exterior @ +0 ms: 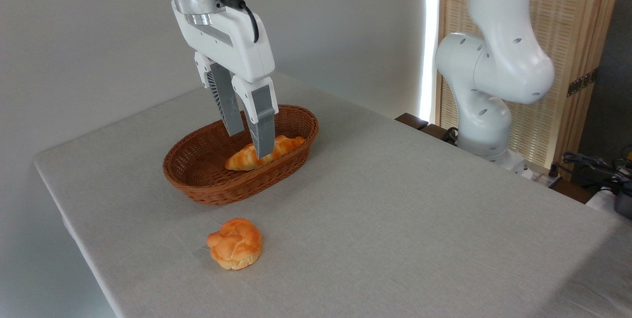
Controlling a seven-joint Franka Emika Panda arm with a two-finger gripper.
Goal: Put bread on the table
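While nothing is gripped, the table is seen spread out under the gripper, whose fingers are held apart and empty. Right below it the wicker basket is found, loaf inside. Nearer the camera than the gripper, the bread is left sitting on the cloth.

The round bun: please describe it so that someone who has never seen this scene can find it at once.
Start from the grey-clothed table and find the brown wicker basket near its left end. In front of the basket, alone on the cloth, lies the round bun. It is small, knotted and golden-orange, unlike the long loaf, which lies inside the basket.
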